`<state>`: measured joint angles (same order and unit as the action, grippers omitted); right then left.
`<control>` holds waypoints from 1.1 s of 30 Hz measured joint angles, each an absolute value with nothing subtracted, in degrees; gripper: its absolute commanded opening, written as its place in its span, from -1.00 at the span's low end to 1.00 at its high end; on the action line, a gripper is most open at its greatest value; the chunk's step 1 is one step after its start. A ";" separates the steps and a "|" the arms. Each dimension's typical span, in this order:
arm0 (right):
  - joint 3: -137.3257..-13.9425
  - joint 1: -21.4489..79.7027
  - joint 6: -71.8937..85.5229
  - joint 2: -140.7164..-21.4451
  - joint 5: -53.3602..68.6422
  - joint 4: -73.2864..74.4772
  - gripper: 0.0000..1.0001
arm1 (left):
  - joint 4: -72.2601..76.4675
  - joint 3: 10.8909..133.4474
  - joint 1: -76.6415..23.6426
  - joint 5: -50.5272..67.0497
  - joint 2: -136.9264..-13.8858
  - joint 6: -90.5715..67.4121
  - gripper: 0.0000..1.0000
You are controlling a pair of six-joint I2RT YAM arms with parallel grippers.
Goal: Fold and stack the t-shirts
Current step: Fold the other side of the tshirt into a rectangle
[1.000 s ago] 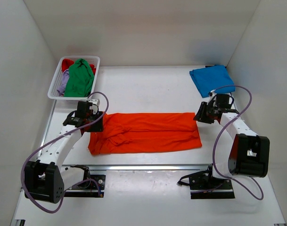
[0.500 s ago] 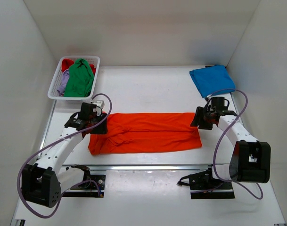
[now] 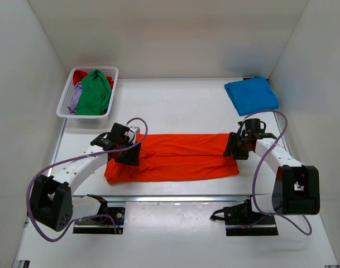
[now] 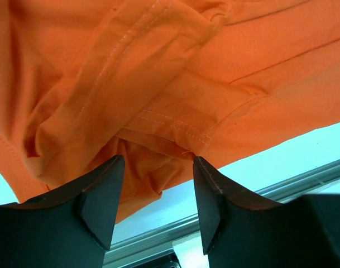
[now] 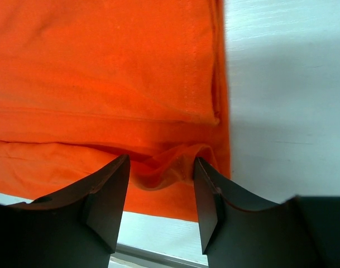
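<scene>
Orange t-shirt (image 3: 175, 159) cloth fills both wrist views, and each arm is down at one end of it. The left gripper (image 4: 157, 170) has its jaws apart, straddling a stitched hem where the bunched left end folds over itself. Nothing is pinched yet, and the tips look set to close on that doubled edge. The right gripper (image 5: 161, 167) also stands with its jaws apart, a small pucker of fabric rising in the gap at the shirt's right-hand edge, just beside the bare table (image 3: 175, 106). It reads as a bite about to be taken or just let go, and I cannot tell which.

Placing one gripper at each end makes sense. The shirt lies as a long band across the table between the arms, already doubled lengthwise, so lifting both ends lets it be folded again or carried without sagging.

The far right corner holds a folded blue t-shirt (image 3: 250, 95), probably the start of the stack, within the right arm's reach. A white basket (image 3: 60, 106) at the far left holds a green t-shirt (image 3: 94, 92) and other unfolded ones, near the left arm.
</scene>
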<state>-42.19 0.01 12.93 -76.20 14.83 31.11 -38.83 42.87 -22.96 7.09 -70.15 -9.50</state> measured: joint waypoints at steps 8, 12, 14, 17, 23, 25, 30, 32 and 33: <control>-41.52 1.23 13.56 -76.44 14.83 31.03 -0.10 | -37.28 43.13 -25.04 8.08 -73.87 -10.63 0.31; -41.41 1.21 13.74 -76.44 14.87 31.00 -0.10 | -36.38 43.11 -26.57 8.91 -76.03 -11.62 0.33; -41.32 1.13 13.74 -76.44 14.87 30.98 -0.11 | -35.59 43.11 -27.27 9.41 -76.60 -12.12 0.34; -41.32 1.10 13.76 -76.44 14.87 30.89 -0.11 | -34.48 43.11 -28.38 9.65 -77.45 -12.99 0.32; -41.25 1.17 13.96 -76.44 15.00 30.74 -0.12 | -32.45 43.11 -29.85 9.69 -81.10 -14.55 -0.24; -41.23 1.23 13.98 -76.44 14.94 30.83 -0.23 | -32.16 43.09 -30.02 9.65 -82.39 -15.00 -0.55; -40.29 1.39 14.02 -76.44 15.14 30.57 -1.00 | -31.42 42.85 -29.78 9.65 -83.20 -15.64 -1.00; -40.07 1.32 14.41 -76.44 15.31 30.70 -0.98 | -31.38 42.87 -29.61 9.65 -83.20 -15.55 -1.00; -40.07 1.26 14.39 -76.44 15.35 30.72 -1.00 | -31.42 42.92 -29.45 9.65 -83.18 -15.55 -1.00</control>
